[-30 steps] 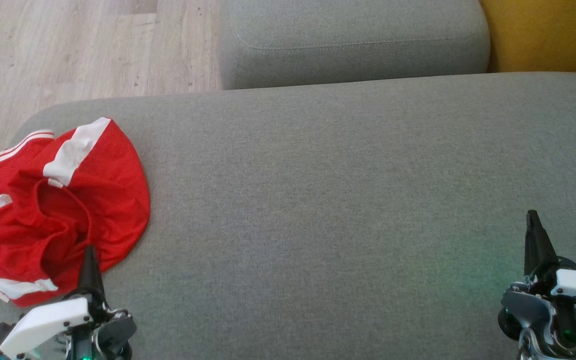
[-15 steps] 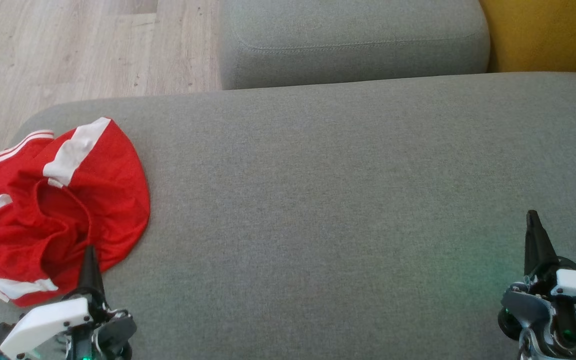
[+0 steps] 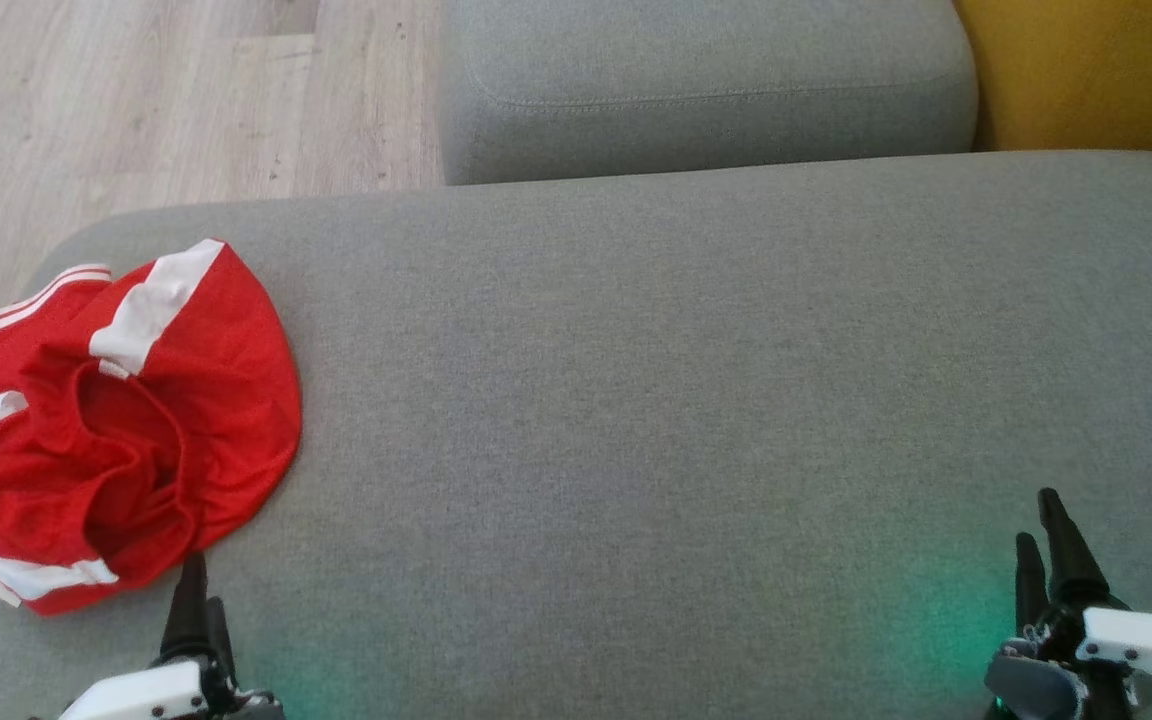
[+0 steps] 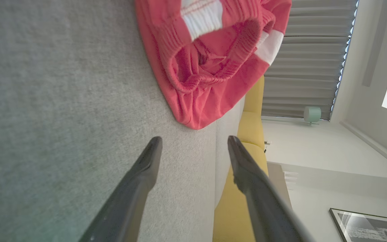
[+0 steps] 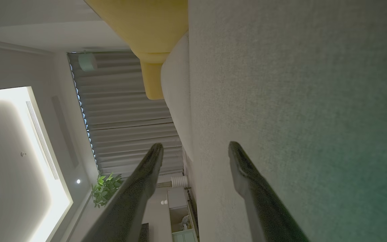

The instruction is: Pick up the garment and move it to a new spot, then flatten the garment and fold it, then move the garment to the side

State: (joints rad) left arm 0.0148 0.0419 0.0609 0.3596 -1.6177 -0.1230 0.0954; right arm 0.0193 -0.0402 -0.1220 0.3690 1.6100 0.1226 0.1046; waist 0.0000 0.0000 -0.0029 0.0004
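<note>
While the left gripper (image 3: 202, 590) and right gripper (image 3: 1037, 517) gape empty, the garment (image 3: 136, 420) lies just beyond the left.

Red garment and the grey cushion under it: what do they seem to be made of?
Red garment: thin, fine-knit sports fabric, probably synthetic. It crumples in soft folds, and the left wrist view shows a ribbed elastic waistband. Grey cushion: woven upholstery cloth, matte, with a fine heathered texture.

Grey sofa seat (image 3: 686, 380) w/ red garment (image 3: 136, 430) crumpled, left.
</note>
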